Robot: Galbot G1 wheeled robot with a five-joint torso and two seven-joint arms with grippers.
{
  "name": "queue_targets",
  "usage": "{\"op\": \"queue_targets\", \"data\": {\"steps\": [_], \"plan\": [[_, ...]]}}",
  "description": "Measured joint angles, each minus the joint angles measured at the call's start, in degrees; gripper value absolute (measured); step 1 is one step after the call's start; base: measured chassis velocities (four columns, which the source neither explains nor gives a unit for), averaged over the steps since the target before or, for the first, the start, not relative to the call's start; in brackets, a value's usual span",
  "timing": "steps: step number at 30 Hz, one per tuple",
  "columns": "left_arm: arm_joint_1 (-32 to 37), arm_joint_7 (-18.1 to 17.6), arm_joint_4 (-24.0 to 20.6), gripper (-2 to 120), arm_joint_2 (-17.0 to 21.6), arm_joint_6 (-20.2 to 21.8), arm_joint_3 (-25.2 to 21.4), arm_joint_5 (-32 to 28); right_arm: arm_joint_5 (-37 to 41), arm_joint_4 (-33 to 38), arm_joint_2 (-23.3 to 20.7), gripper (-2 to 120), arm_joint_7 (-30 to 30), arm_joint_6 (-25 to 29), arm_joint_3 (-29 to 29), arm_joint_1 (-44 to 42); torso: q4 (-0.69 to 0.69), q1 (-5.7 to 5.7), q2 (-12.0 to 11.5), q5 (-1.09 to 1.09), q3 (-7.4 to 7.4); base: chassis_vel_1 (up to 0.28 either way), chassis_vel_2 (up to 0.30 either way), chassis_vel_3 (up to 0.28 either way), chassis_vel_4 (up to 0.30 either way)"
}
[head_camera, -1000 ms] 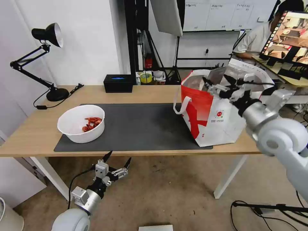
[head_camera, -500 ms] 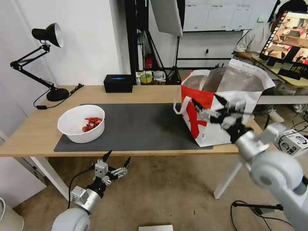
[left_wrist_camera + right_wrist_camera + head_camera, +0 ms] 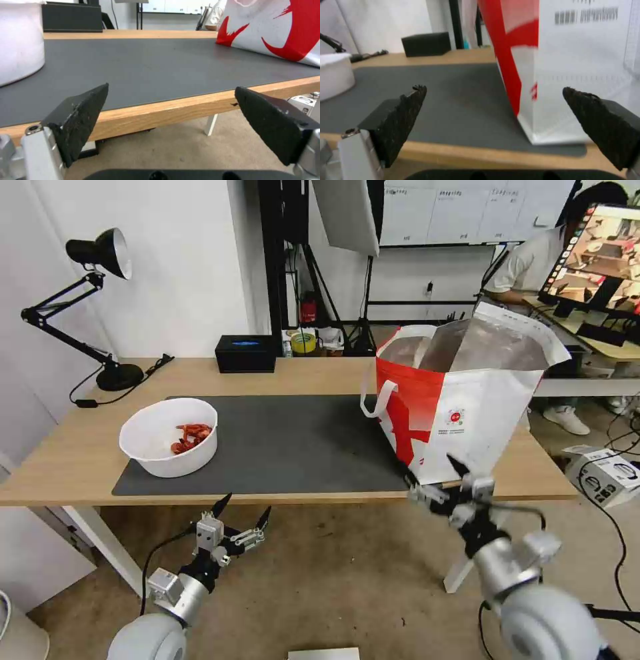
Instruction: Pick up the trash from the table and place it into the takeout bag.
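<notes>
Dropped from the bag mouth to just above the table's front edge: right gripper (image 3: 441, 478), fingers apart, empty, just in front of the takeout bag (image 3: 467, 413). Parked low before the table (image 3: 80, 460): left gripper (image 3: 241, 511), also spread. Left on the mat: bowl (image 3: 169, 436) of shells. Risk: tipping shells out through a shallow rim pinch

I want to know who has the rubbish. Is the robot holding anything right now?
No. The left gripper and right gripper both hang in front of the table edge, jaws open and empty.
</notes>
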Motion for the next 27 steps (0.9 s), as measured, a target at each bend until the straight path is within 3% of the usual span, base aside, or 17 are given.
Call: {"op": "queue_targets", "data": {"steps": [11,27], "plan": [[1.09,0.16,-0.52,100,-0.58,-0.67,-0.42,0.11,-4.20,-4.01,4.25,100,1.03,2.67,-2.61,-2.50,0.00,0.01,0.00,0.01,0.00,0.000,0.000,0.000,0.000],[1.86,0.31,-0.84,100,-0.70,-0.62,-0.75,0.20,-5.00,-3.94,4.52,100,1.12,3.16,-2.83,-2.97,0.00,0.01,0.00,0.01,0.00,0.000,0.000,0.000,0.000]]}}
